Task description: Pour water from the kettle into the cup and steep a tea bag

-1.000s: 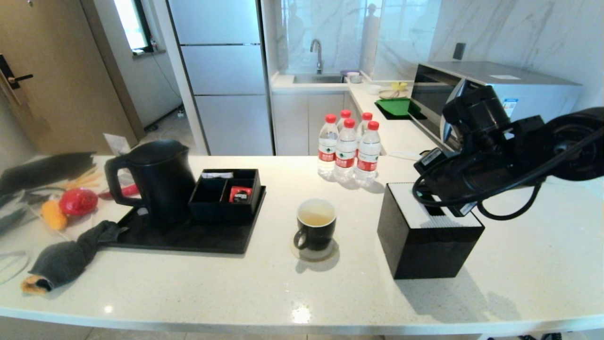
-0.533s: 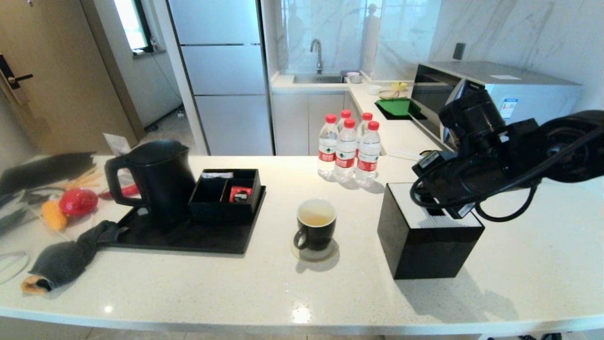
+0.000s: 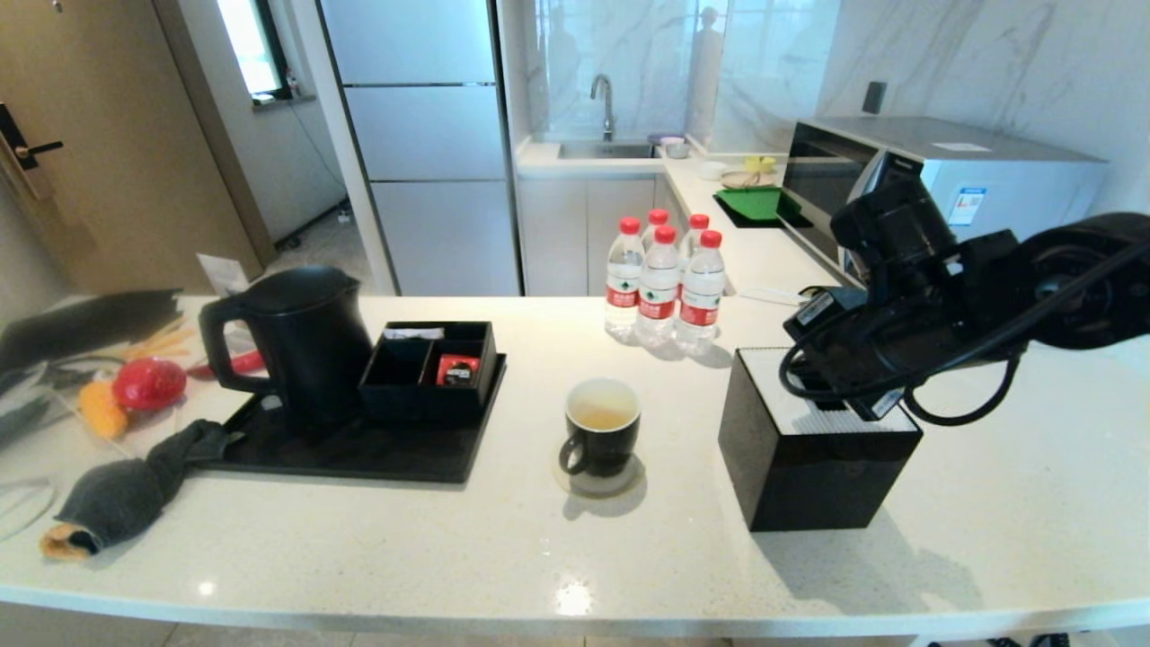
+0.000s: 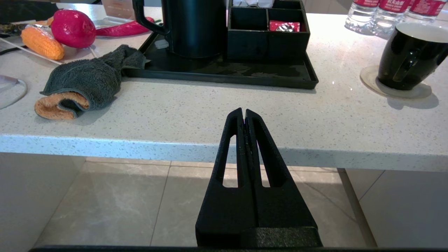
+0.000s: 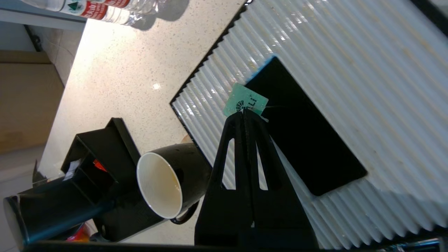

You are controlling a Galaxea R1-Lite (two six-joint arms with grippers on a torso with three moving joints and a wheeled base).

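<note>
The black kettle (image 3: 296, 341) stands on the tray at the left. On a coaster mid-counter sits the black cup (image 3: 600, 438), with pale yellowish water (image 3: 600, 416) in its white inside. My right gripper (image 5: 245, 111) is shut on the tea bag's small greenish paper tag (image 5: 245, 99), above the dark slot (image 5: 304, 133) in the ribbed white top of a black box (image 3: 809, 467). A thin string runs from the tag toward the slot; the bag itself is hidden. My left gripper (image 4: 244, 112) is shut on nothing, parked just off the counter's front edge.
Several red-capped bottles (image 3: 660, 283) stand behind the cup. The black tray (image 3: 359, 454) also carries a compartment box (image 3: 431, 368) with a red packet (image 3: 458, 368). A grey cloth (image 3: 126, 490), corn and a red fruit (image 3: 148, 382) lie far left. A microwave (image 3: 943, 171) is back right.
My right arm has sunk slightly and edged left over the black box. Nothing else has moved.
</note>
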